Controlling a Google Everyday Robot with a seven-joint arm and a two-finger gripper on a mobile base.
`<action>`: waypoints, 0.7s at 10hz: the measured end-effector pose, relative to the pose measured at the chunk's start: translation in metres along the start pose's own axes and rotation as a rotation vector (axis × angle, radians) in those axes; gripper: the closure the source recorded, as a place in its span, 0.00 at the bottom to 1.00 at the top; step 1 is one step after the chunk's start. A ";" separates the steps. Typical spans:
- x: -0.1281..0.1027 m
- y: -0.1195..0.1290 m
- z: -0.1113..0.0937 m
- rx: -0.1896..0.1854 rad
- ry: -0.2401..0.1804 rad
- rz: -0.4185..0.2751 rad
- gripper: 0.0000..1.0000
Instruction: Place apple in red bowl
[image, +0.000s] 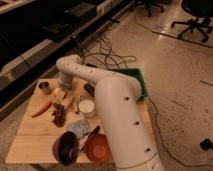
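Observation:
The apple, small and yellow-orange, lies on the far left part of the wooden table. My white arm reaches over the table from the right and bends down, so my gripper sits right over the apple and partly hides it. The red bowl, glossy orange-red, stands at the near edge of the table, well apart from the gripper and close to the arm's base.
A dark bowl stands left of the red bowl. A carrot, dark grapes, a white cup and a crumpled cloth lie between; a small can stands at the far left corner, beyond the apple. A green tray is at the far right.

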 end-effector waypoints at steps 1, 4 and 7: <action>0.000 -0.002 0.002 0.004 0.000 -0.002 0.20; 0.000 -0.007 0.010 0.009 0.001 0.001 0.20; -0.003 -0.009 0.019 0.015 0.001 -0.002 0.20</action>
